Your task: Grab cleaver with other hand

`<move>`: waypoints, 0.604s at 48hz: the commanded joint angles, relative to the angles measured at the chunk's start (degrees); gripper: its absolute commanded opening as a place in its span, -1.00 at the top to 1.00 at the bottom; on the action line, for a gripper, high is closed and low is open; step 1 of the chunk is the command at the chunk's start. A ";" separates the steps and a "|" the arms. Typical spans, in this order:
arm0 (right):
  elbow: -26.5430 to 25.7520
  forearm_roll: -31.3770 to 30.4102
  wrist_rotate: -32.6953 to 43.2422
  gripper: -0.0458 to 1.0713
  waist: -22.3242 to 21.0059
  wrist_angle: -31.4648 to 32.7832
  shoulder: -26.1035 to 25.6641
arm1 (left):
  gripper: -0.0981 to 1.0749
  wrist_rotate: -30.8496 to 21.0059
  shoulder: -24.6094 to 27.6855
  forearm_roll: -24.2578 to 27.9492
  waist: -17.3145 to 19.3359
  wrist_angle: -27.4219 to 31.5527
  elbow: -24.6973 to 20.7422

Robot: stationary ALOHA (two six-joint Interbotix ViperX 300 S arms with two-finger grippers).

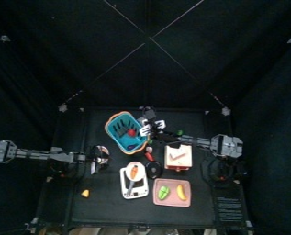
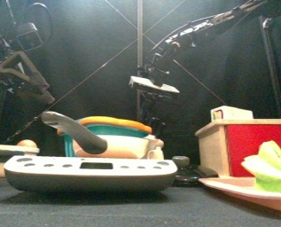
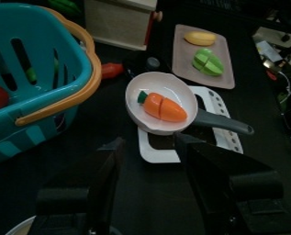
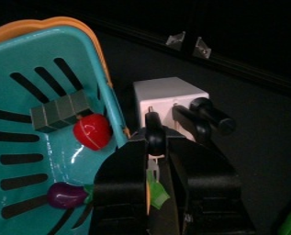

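Dark-handled knives stand in a white block beside the teal basket. My right gripper is at one of the dark handles. In the right wrist view a dark knife handle shows at the fingertips of the right gripper. From above, the right gripper sits at the basket's far right rim. My left gripper stands wide open and empty, high beside the basket, and in the top view the left gripper lies left of the scale.
A grey scale carries a white pan with a carrot. A red and white box stands on the right. The pink board holds green and yellow pieces. Red and purple toys lie inside the basket.
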 commanded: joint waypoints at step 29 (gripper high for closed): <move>-1.41 -4.04 0.00 0.24 9.76 8.88 -9.49 | -0.62 0.18 0.09 0.18 0.09 -0.53 -0.79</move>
